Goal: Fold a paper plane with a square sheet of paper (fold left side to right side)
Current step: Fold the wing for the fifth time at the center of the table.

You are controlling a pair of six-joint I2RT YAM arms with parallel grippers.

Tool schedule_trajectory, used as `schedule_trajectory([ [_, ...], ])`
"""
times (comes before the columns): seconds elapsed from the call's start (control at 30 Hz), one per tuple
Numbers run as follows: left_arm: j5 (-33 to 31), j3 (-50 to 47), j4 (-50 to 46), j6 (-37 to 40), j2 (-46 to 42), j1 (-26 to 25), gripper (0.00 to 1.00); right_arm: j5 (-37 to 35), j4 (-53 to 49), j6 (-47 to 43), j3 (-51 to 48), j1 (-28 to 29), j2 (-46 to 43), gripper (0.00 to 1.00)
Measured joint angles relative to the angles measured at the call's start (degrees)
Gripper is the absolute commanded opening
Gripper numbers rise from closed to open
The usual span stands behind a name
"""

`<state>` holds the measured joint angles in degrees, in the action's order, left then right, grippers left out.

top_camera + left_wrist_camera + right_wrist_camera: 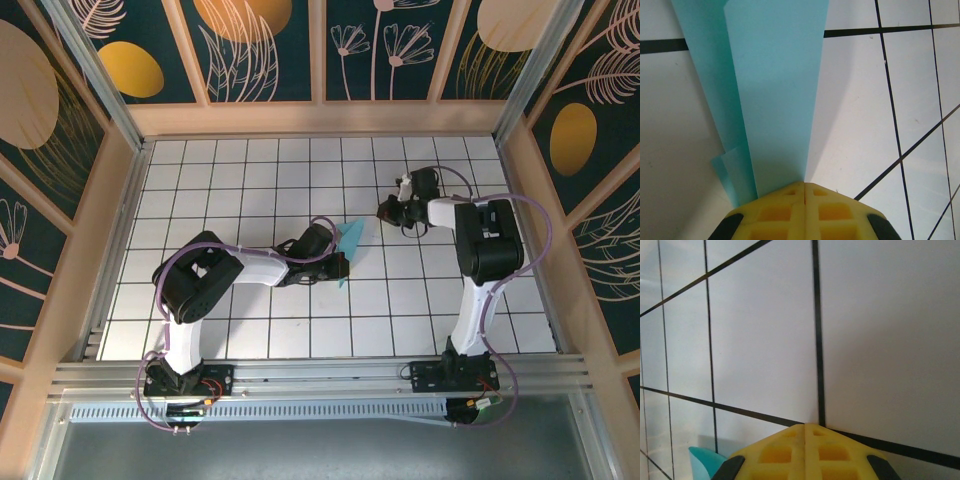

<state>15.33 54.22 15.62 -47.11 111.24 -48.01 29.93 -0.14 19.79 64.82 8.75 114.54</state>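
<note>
Cyan paper (775, 100); narrow, layered folds

Lab test cell: gridded white table (250, 330), floral-print wall panels (270, 50), aluminium mounting rail (320, 375).

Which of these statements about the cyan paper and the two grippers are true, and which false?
1. The left gripper is shut with the cyan paper at its fingertips. True.
2. The paper lies as a flat, unfolded square. False: it is folded into a narrow strip with overlapping layers.
3. The right gripper is shut. True.
4. The right gripper holds the paper. False: it grips nothing and sits over bare white grid tiles. In the top view the paper is apart from it, at the left gripper.
</note>
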Motion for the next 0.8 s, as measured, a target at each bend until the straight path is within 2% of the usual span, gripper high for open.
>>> schedule_trajectory([
  [0.2,-0.02,0.00,0.00,0.00,0.00,0.00,0.02,1.70,0.11,1.07,-5.86,0.74,-8.39,0.00],
  [0.33,-0.17,0.00,0.00,0.00,0.00,0.00,0.02,4.35,1.49,3.56,-11.17,3.89,-13.73,0.00],
  [0.6,-0.44,0.00,-0.20,0.00,-0.11,0.00,0.02,6.19,3.10,9.01,-15.52,11.85,-13.79,0.00],
  [0.8,-0.44,0.00,-0.22,0.00,-0.11,0.00,0.02,6.12,4.46,11.04,-15.80,12.85,-10.86,0.00],
])
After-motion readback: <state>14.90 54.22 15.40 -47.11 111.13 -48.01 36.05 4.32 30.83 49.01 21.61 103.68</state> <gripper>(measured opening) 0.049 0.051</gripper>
